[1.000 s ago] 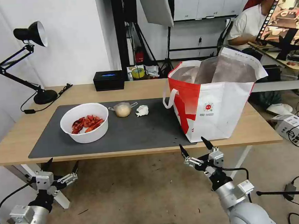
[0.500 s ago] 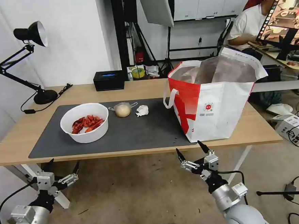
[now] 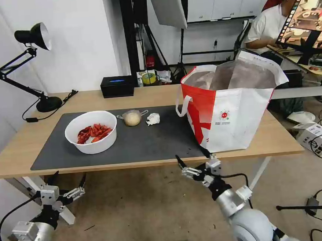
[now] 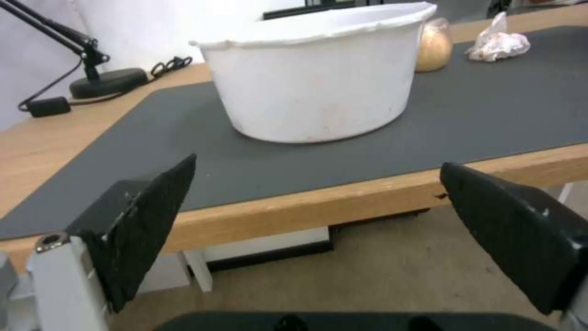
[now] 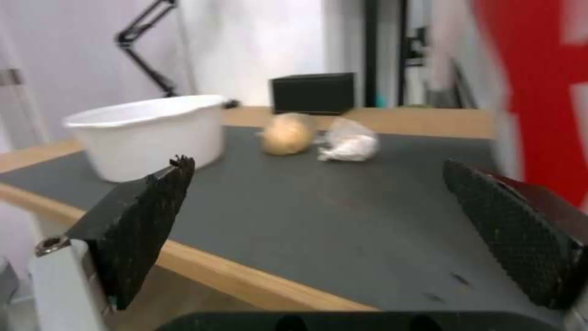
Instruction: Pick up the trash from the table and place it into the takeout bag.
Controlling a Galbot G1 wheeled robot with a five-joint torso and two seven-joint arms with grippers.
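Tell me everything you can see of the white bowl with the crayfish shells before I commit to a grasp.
The white round plastic-looking bowl stands upright on the left part of the dark grey mat, which lies on the light-wood table. It is deep with a thin rolled rim, its walls tapering slightly to the base. Red crayfish shells lie in the bottom, well below the rim. The left wrist view shows faint reddish smears low on its outer wall. Nothing but the mat touches it; the small clear bag holding a beige ball lies apart from it.
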